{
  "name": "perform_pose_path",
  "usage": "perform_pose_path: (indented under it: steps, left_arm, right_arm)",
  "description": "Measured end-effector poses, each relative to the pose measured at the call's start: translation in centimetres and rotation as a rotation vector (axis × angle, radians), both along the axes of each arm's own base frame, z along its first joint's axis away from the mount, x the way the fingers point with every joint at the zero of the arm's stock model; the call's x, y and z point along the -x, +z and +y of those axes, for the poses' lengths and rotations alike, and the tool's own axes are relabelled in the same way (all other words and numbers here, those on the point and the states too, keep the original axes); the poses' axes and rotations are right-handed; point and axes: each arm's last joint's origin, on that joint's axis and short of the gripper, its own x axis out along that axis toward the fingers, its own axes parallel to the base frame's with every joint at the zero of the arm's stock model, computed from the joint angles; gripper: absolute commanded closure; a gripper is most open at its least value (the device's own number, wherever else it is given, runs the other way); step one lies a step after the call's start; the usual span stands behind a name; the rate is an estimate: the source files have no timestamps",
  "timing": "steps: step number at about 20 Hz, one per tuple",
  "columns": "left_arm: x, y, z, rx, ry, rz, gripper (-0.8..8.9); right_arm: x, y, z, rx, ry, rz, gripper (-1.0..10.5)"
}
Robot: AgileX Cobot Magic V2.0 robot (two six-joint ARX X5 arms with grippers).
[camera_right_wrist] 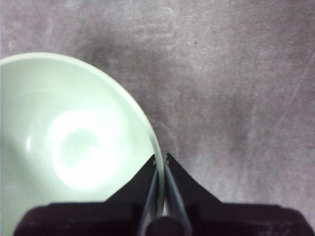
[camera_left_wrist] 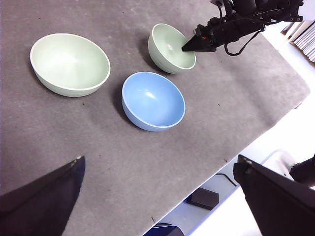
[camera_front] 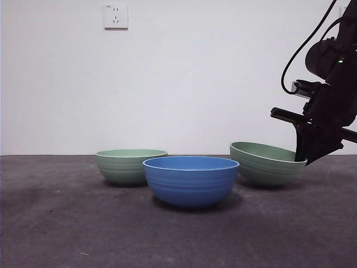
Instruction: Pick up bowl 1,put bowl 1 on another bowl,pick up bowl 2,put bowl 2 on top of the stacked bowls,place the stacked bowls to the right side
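The blue bowl (camera_front: 189,181) stands upright at the middle front of the table, also seen in the left wrist view (camera_left_wrist: 153,101). One pale green bowl (camera_front: 128,166) sits behind it to the left (camera_left_wrist: 69,64). The other pale green bowl (camera_front: 265,164) is at the right and tilted, its base at or just off the table. My right gripper (camera_front: 304,159) is shut on that bowl's right rim (camera_right_wrist: 74,147), one jaw inside and one outside (camera_right_wrist: 161,160); it also shows in the left wrist view (camera_left_wrist: 189,47). My left gripper (camera_left_wrist: 160,162) hangs open high above the table, holding nothing.
A dark grey mat (camera_front: 67,223) covers the table, and its edge (camera_left_wrist: 231,147) runs well away from the blue bowl. A white wall with a socket (camera_front: 115,16) stands behind. Bare mat lies to the right of the tilted bowl.
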Motion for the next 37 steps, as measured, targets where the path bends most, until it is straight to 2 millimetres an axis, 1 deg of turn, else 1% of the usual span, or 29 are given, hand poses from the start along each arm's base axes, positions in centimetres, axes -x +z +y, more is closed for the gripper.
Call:
perform_pose_path:
  steps: [2,3,5,7,9,11,12,14,17,19,20,23,26,34,37]
  left_arm:
    - [0.0,0.0,0.0,0.0,0.0,0.0,1.49]
    - [0.0,0.0,0.0,0.0,0.0,0.0,1.49]
    - [0.0,0.0,0.0,0.0,0.0,0.0,1.49]
    - [0.0,0.0,0.0,0.0,0.0,0.0,1.49]
    - [0.0,0.0,0.0,0.0,0.0,0.0,1.49]
    - [0.0,0.0,0.0,0.0,0.0,0.0,1.49]
    - [0.0,0.0,0.0,0.0,0.0,0.0,1.49]
    - [0.0,0.0,0.0,0.0,0.0,0.0,1.49]
    - [0.1,-0.1,0.0,0.0,0.0,0.01,1.49]
    - [0.1,-0.1,0.0,0.0,0.0,0.011,1.49]
    - [0.1,-0.1,0.0,0.0,0.0,0.011,1.49]
    - [0.1,-0.1,0.0,0.0,0.0,0.011,1.49]
    - [0.1,-0.1,0.0,0.0,0.0,0.011,1.49]
    - [0.1,-0.1,0.0,0.0,0.0,0.011,1.49]
    - [0.1,-0.1,0.0,0.0,0.0,0.011,1.49]
  right_arm:
    - [0.0,0.2,0.0,0.0,0.0,-0.004,9.6]
    - [0.2,0.7,0.0,-0.001,0.0,-0.012,9.6]
    - [1.1,3.1,0.1,-0.006,0.007,-0.068,9.6]
    - [2.7,6.6,0.6,-0.033,0.037,-0.143,9.6]
    - [4.7,9.2,1.7,-0.055,0.091,-0.188,9.6]
    - [6.3,10.6,3.4,-0.061,0.158,-0.205,9.6]
    - [6.8,10.9,4.3,-0.063,0.194,-0.206,9.6]
    - [7.6,10.7,6.4,-0.06,0.261,-0.182,9.6]
    - [8.2,9.7,9.4,0.004,0.332,-0.162,9.6]
    - [8.2,8.3,11.1,0.032,0.375,-0.126,9.6]
    - [8.0,7.3,11.7,0.044,0.39,-0.096,9.6]
    - [7.5,5.6,12.5,0.1,0.392,-0.054,9.6]
    - [7.2,4.4,13.0,0.126,0.404,-0.023,9.6]
    - [7.0,3.2,13.6,0.136,0.43,-0.002,9.6]
    - [7.0,2.9,13.9,0.141,0.444,0.006,9.3]
